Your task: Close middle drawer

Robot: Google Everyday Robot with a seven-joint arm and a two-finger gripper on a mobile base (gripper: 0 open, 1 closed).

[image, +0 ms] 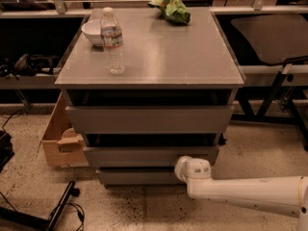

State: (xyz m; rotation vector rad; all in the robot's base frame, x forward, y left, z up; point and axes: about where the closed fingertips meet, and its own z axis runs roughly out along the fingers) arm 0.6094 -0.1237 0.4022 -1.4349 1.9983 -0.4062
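Note:
The grey cabinet (149, 47) has three drawer fronts. The middle drawer (144, 156) is the mid-sized plain grey front; it stands only slightly forward of the cabinet, with a dark gap above it. The tall top front (149, 119) sits above it and the short bottom front (137, 176) below. My white arm reaches in from the lower right, and my gripper (186, 168) is its rounded end, pressed against the right end of the middle drawer's front.
A water bottle (112, 41), a white bowl (93, 32) and a green bag (172, 8) sit on the cabinet top. A cardboard box (60, 138) stands at the cabinet's left. A black stand leg (60, 208) lies on the floor. Black table legs (272, 93) stand at the right.

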